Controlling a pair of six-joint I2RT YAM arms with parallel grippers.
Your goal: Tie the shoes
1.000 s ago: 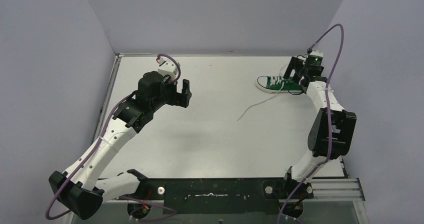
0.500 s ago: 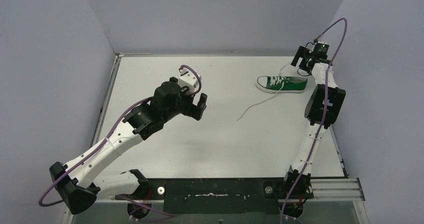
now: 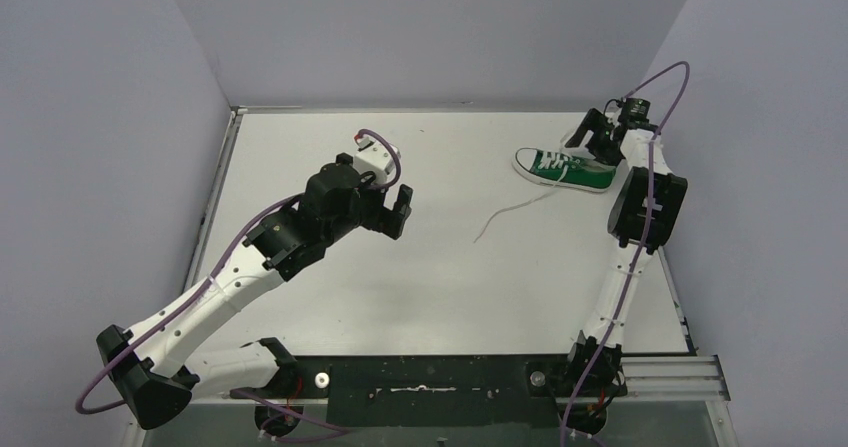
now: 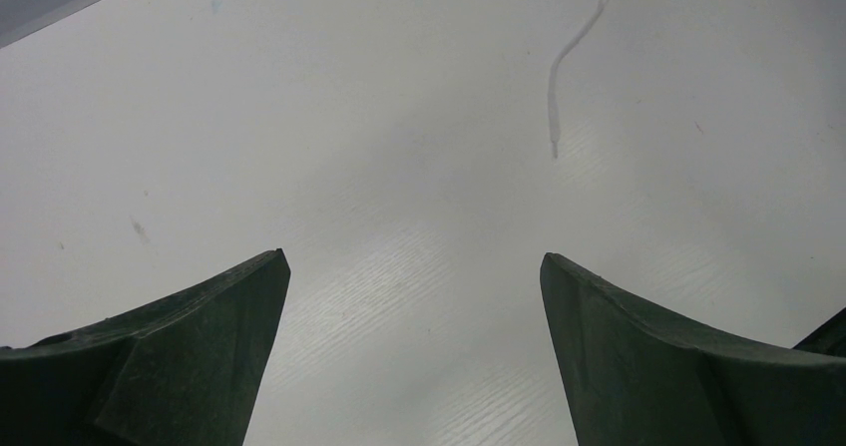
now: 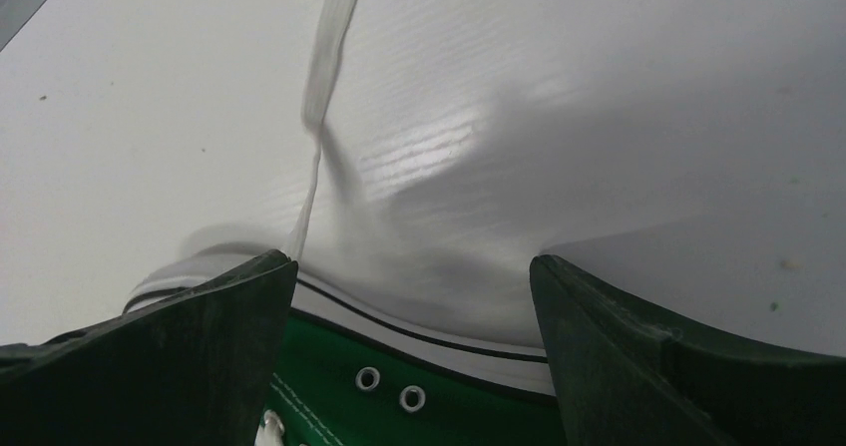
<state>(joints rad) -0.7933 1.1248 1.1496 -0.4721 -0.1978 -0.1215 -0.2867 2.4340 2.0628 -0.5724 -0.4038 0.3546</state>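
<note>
Sneaker (image 3: 562, 168): green canvas with a white sole, at the far right of the tabletop (image 3: 440, 277), toe cap pointing left.
Lace (image 3: 512, 207): one white strand (untied) trails from the sneaker toward the tabletop's middle; its free end lies well apart from both arms.
Right gripper (image 3: 592, 137): fingers spread wide at the sneaker's heel end; the wrist view shows green canvas and two side eyelets between them, contact not discernible.
Left gripper (image 3: 398, 210): fingers spread wide, holding nothing, above bare tabletop left of centre, facing the lace's end.
</note>
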